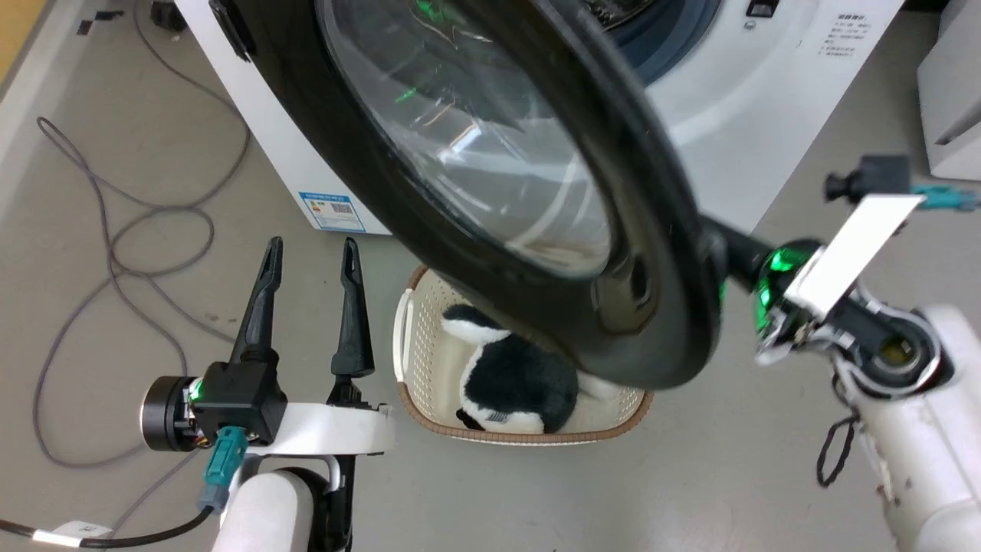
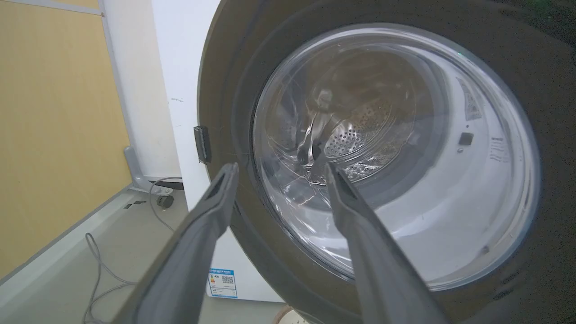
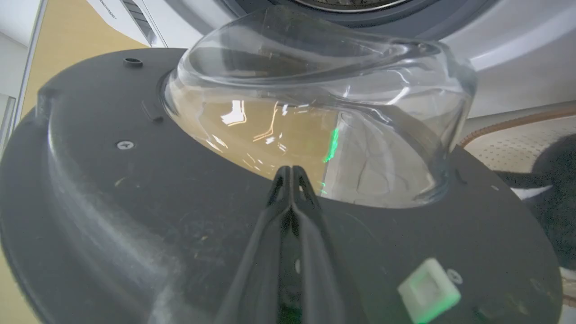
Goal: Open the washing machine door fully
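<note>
The washing machine door (image 1: 651,230), a glossy black disc with a bulging glass bowl (image 1: 475,138), stands swung out from the white washing machine (image 1: 736,138). My left gripper (image 1: 310,249) is open on the door's outer side, low and left, apart from it. In the left wrist view the left gripper (image 2: 281,167) points at the door (image 2: 225,90), and the steel drum (image 2: 351,135) shows through the glass. My right gripper (image 3: 291,170) is shut, lying along the door's inner face (image 3: 112,193), tips at the foot of the glass bowl (image 3: 315,112). The door hides its fingers in the head view.
A cream basket (image 1: 406,337) holding a black and white plush toy (image 1: 513,383) sits on the floor under the door. Grey cables (image 1: 115,245) loop across the floor at the left. Another white appliance (image 1: 950,100) stands at the right. A blue label (image 1: 333,211) marks the machine's front.
</note>
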{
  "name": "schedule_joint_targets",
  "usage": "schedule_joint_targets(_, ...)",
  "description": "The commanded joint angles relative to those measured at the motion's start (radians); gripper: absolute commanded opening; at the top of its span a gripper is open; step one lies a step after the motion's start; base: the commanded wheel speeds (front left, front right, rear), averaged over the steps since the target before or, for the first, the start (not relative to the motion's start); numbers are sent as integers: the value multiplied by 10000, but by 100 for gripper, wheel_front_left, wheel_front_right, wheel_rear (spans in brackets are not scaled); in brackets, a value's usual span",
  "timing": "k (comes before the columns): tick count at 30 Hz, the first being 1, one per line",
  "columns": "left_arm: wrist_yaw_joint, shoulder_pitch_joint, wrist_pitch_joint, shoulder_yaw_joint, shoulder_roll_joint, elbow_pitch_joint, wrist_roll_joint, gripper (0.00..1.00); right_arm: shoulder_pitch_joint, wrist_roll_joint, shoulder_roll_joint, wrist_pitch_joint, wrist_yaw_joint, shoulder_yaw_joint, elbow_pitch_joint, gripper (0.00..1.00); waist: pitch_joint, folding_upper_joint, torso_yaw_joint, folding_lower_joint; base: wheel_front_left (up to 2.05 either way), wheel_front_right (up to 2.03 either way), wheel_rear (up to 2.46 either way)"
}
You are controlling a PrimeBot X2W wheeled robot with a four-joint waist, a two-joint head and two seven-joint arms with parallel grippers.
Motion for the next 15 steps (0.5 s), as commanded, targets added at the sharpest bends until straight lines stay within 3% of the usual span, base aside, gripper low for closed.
schedule_joint_targets(1, -64, 146, -55, 37, 12, 26, 49, 100, 291, 51, 110, 114, 67, 105, -191, 0, -81, 0, 16, 0, 0, 0, 0)
schedule_joint_targets(15, -125, 604, -55, 1, 12, 237, 26, 100, 2231, 98, 574, 675, 67, 878, -1838, 0, -950, 0, 278, 0, 0, 0, 0)
